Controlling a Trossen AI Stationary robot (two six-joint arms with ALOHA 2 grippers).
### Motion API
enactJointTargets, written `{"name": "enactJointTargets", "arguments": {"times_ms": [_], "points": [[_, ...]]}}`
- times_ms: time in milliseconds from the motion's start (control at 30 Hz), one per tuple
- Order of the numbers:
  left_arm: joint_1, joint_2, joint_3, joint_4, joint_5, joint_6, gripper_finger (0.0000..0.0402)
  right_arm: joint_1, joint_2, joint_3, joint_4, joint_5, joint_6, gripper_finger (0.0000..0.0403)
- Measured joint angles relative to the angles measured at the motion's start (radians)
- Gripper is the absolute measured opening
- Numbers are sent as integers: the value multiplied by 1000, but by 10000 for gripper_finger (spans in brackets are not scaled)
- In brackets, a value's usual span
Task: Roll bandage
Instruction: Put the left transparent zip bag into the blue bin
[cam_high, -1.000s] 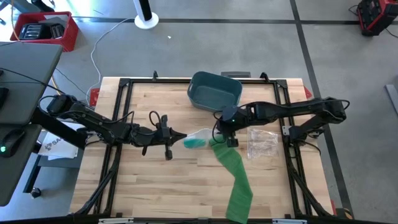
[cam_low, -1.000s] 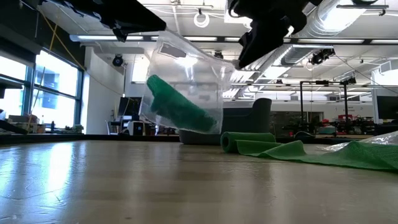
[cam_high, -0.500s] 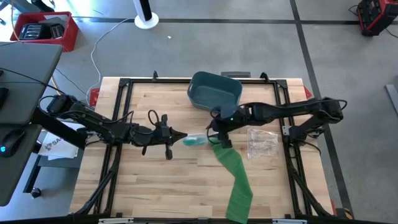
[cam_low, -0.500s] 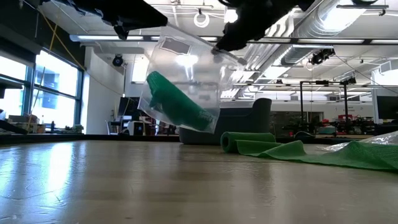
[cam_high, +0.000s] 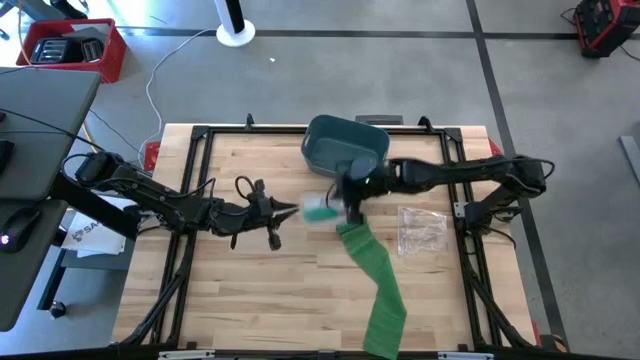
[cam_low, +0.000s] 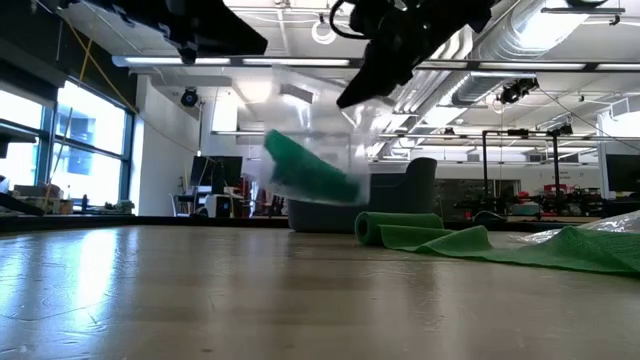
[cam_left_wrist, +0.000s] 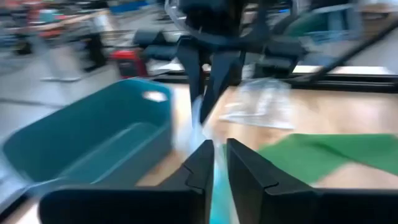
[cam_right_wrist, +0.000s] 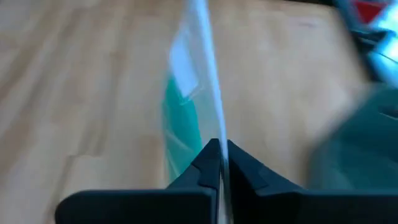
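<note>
- Looking straight down from the high view: the right gripper (cam_high: 349, 192) holds a clear bag (cam_high: 322, 207) with a green bandage roll (cam_high: 318, 212) inside, in the air over mid-table. The left gripper (cam_high: 287, 209) sits just beside the bag's other side; can't tell from here if it grips. A second bandage (cam_high: 378, 278) lies unrolled w/ its tail over the table's (cam_high: 240, 290) near edge. A teal bin (cam_high: 346, 146) stands behind the right gripper, an empty wrapper (cam_high: 421, 228) lies to its side. Risk: bag is blurred, so a swing could tip the roll out.
- Low view: bag (cam_low: 310, 135) hangs clear of the table, roll (cam_low: 310, 170) slanted inside. If the pinch slips, bag & roll drop onto the wood.
- Left wrist view: left fingers (cam_left_wrist: 244, 168) are close together w/ a narrow gap; a pale blurred strip shows there, but can't tell if it's gripped. Right gripper (cam_left_wrist: 208, 68) faces them. Risk: both pulling could tear the film.
- Right wrist view: right fingers (cam_right_wrist: 244, 168) pressed together on the bag's thin edge (cam_right_wrist: 202, 74). Small bite, so prob. easy to lose.
</note>
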Motion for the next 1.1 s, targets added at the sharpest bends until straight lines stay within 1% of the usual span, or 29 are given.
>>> {"name": "enactJointTargets", "arguments": {"times_ms": [100,200,300,367,433,500,533,600,733,933,1100], "points": [[0,0,0,-25,-104,-25,66,-86,-62,2,-33,89,57,4],[0,0,0,-50,-134,-45,80,-184,-140,2,-29,138,107,1],[0,0,0,-59,-134,-49,86,-280,-208,5,-27,137,168,1],[0,0,0,-62,-134,-51,87,-347,-231,4,-50,133,203,1],[0,0,0,-62,-134,-53,87,-407,-235,-6,-77,93,264,1],[0,0,0,-65,-134,-66,88,-457,-233,-26,-108,12,316,0],[0,0,0,-65,-134,-74,87,-473,-230,-41,-111,-26,335,0],[0,0,0,-67,-134,-79,88,-496,-226,-81,-107,-63,376,0],[0,3,0,-70,-134,-80,88,-520,-226,-135,-71,-64,433,0],[20,3,0,-31,-130,-105,88,-525,-227,-150,-72,-60,468,0],[39,3,1,-28,-77,-105,88,-555,-227,-150,-108,-53,520,3]]}}
